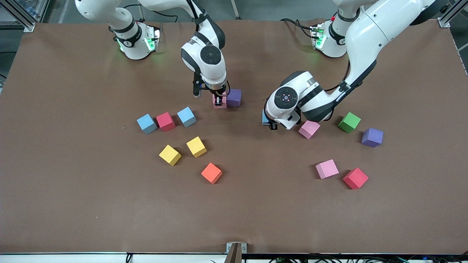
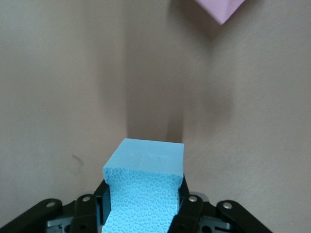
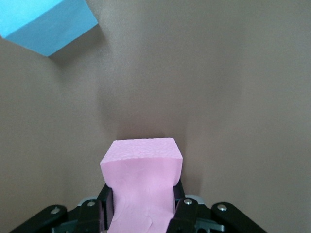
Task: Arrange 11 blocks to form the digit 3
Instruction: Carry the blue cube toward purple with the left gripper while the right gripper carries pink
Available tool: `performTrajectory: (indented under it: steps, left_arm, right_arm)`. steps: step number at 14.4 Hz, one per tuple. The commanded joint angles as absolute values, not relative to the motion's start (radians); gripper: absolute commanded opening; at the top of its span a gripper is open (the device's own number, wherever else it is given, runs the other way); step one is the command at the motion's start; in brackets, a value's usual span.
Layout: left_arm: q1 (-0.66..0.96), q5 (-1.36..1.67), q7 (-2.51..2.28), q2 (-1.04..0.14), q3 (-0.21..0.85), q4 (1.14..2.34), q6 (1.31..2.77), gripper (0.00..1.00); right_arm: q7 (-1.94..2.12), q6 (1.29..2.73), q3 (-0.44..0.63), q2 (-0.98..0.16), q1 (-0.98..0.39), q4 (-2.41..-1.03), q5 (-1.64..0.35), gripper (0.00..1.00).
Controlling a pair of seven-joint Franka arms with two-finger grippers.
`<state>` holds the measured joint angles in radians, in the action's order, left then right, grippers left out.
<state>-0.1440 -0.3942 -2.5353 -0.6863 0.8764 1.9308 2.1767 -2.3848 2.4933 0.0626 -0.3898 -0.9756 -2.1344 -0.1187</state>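
Front view coverage takes in the whole brown tabletop [image 1: 73, 204] with the blocks scattered across it. The right gripper [image 1: 219, 99] is seen low at the middle of the tabletop, its jaws closed on a pink block [image 1: 219, 104] that sits just beside a purple block [image 1: 234, 97]. In the right wrist view the same pink block [image 3: 142, 187] is pinched between the fingers [image 3: 182, 211], with a blue block's corner [image 3: 46, 24] visible farther off.

The left gripper [image 1: 270, 123] is seen low toward the left arm's end, its jaws clamped on a light blue block [image 1: 264, 118] (mostly hidden by the wrist in the front view). In the left wrist view this blue block [image 2: 145, 187] is squeezed between the fingers [image 2: 187, 213].

A loose pink block [image 1: 309, 129] lies just beside the left wrist; a green block [image 1: 349, 122] and a second purple block [image 1: 372, 137] lie farther toward the left arm's end. Nearer the front camera, a pink block [image 1: 327, 168] and a red block [image 1: 355, 178] lie close together.

Toward the right arm's end, a blue [image 1: 147, 123], a red [image 1: 165, 121] and another blue block [image 1: 187, 116] form a rough row. Two yellow blocks [image 1: 170, 155] and an orange cube [image 1: 211, 172] lie nearer the camera. No digit 3 is formed yet.
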Motion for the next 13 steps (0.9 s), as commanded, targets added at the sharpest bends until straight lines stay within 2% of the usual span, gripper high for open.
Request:
performTrajectory:
  steps: [1, 3, 13]
  left_arm:
    - [-0.158, -0.345, -2.588, -0.667, 0.902, 1.979, 2.230, 0.25]
    - [-0.166, -0.345, -2.615, -0.657, 0.931, 2.023, 2.229, 0.25]
    - [-0.156, -0.345, -2.625, -0.670, 0.959, 2.063, 2.316, 0.27]
  right_arm:
    - [-2.401, 2.534, 0.069, -0.350, -0.989, -2.201, -0.132, 0.00]
    - [-2.404, 2.534, 0.069, -0.350, -0.991, -2.203, -0.132, 0.00]
    - [-2.456, 2.533, 0.069, -0.347, -1.034, -2.206, -0.132, 0.00]
